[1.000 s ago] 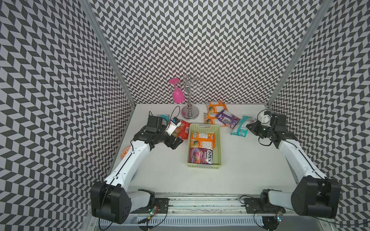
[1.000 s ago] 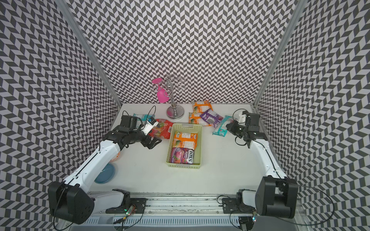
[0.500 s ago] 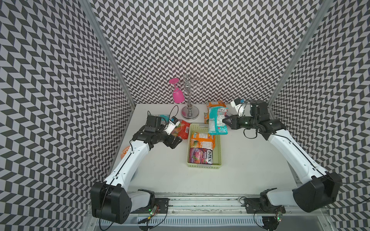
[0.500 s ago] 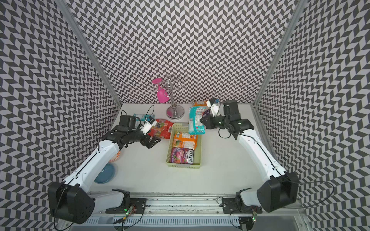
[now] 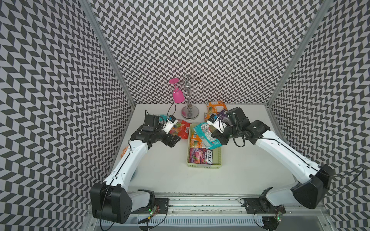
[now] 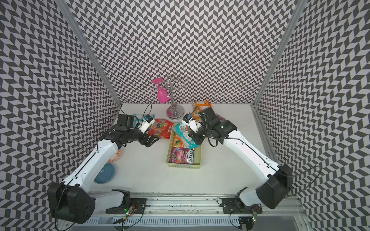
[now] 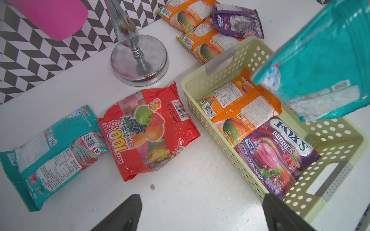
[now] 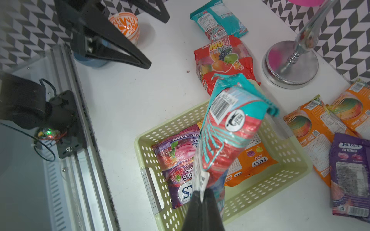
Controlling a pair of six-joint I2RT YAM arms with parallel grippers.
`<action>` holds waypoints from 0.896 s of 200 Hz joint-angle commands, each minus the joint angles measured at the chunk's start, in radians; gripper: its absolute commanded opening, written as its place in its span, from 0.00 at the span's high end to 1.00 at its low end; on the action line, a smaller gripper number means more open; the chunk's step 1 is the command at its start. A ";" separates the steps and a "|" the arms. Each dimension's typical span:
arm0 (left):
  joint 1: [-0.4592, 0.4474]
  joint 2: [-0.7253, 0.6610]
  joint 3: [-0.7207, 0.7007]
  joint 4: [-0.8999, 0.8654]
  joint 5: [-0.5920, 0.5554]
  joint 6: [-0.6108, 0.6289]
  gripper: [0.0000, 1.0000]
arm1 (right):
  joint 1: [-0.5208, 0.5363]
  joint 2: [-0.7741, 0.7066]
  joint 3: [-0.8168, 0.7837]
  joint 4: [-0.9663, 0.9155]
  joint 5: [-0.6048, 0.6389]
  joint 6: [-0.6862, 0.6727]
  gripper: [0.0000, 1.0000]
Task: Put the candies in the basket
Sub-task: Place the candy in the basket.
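Right gripper (image 8: 203,197) is clamped on the middle of one long side of a teal packet (image 8: 230,130), which hangs slanted above the far half of the basket (image 5: 204,166). Left gripper (image 7: 202,197) stands wide apart and empty, just beside the basket, near the red bag (image 7: 148,130). An orange packet (image 7: 240,104) and a berry packet (image 7: 280,154) lie in the basket. Risk: the held side sits close to the basket's side rim, so letting go here may leave the packet draped over that rim or sliding out. The glossy film may also slip early. Outside the basket are a second teal packet (image 7: 50,152) beyond the red bag, and loose orange packets (image 7: 208,46) and a purple packet (image 7: 236,22) past the far end. A metal stand (image 7: 138,60) is near that corner. Nothing appears to block the drop.
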 commanded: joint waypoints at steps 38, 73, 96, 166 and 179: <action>0.025 -0.021 0.018 0.004 0.024 -0.010 0.01 | 0.122 0.032 0.017 0.004 0.339 -0.163 1.00; 0.035 -0.027 0.015 0.007 0.039 -0.015 0.01 | 0.180 0.062 0.005 0.012 0.423 -0.188 1.00; 0.036 -0.020 0.024 0.000 0.031 -0.015 0.01 | 0.221 0.093 0.011 0.013 0.509 -0.189 1.00; 0.039 -0.025 0.018 0.006 0.049 -0.018 0.01 | 0.294 0.144 -0.023 0.065 0.655 -0.240 1.00; 0.038 -0.025 0.010 0.014 0.055 -0.018 0.01 | 0.302 0.151 -0.024 0.072 0.669 -0.242 1.00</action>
